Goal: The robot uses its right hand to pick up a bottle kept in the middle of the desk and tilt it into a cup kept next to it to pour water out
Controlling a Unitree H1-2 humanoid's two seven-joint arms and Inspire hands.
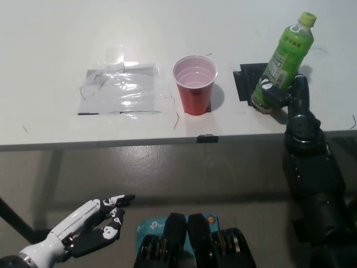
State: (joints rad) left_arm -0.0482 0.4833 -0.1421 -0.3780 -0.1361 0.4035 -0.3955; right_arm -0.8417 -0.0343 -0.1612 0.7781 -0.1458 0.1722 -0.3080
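A green bottle with a lime cap leans to the right above the black tape mark on the white desk. My black right hand is shut on its lower part, the arm rising from the bottom right. To its left stands a red cup, upright, its pale inside showing; bottle and cup are apart. My white left hand rests open below the desk edge at the lower left.
A patch of clear crinkled tape lies on the desk left of the cup. A small black tape tab marks the front edge of the desk. Grey floor lies below the desk.
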